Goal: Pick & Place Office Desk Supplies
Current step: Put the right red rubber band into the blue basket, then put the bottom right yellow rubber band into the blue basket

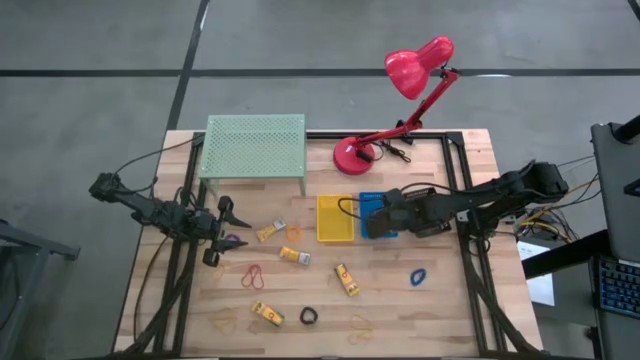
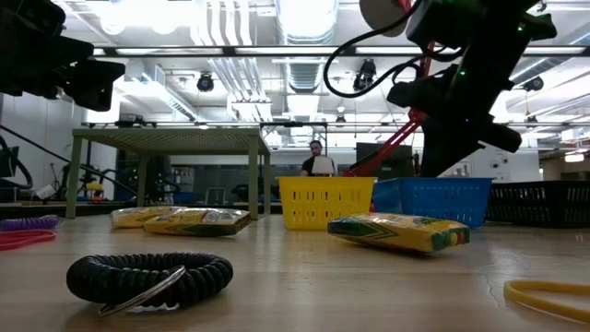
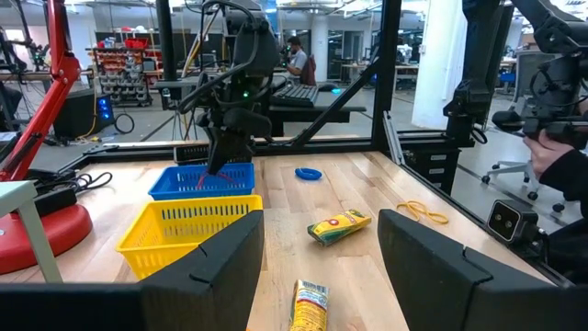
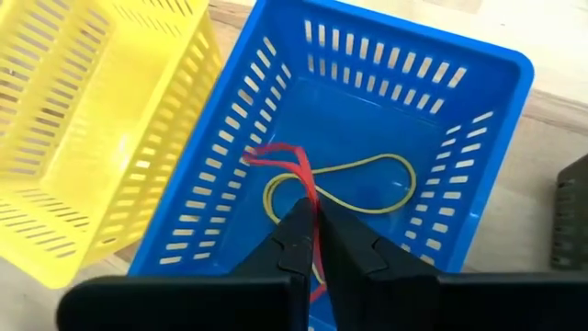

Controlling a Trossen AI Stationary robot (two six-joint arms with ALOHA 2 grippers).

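The right gripper [image 4: 317,241] hangs over the blue basket [image 4: 478,165], fingers pressed together and pinching a thin red band [image 4: 292,170]. The band is a limp, narrow loop; its free end drapes toward the basket wall nearest the yellow basket [image 4: 83,138]. A yellow band [image 4: 367,188] lies flat on the blue basket's floor as a twisted loop, just under the red one. Both baskets have slotted walls and stand side by side, touching or nearly so.

In the high view the two baskets sit mid-table, in front of the lamp [image 1: 400,100] base. The right arm reaches in from the table's right edge.

The left gripper [image 1: 222,232] waits at the left of the table, fingers spread and holding nothing, just in front of the green shelf [image 1: 254,148].

Remaining supplies lie scattered on the bare wood nearer the front edge:
- yellow packets [image 1: 346,279], four in view, two of them close together;
- a red loop [image 1: 254,277] between the left gripper and the front;
- a blue ring [image 1: 418,276] right of the packets;
- a black ring [image 1: 308,316] near the front edge.

The wood right of the blue ring lies open as far as the black frame.
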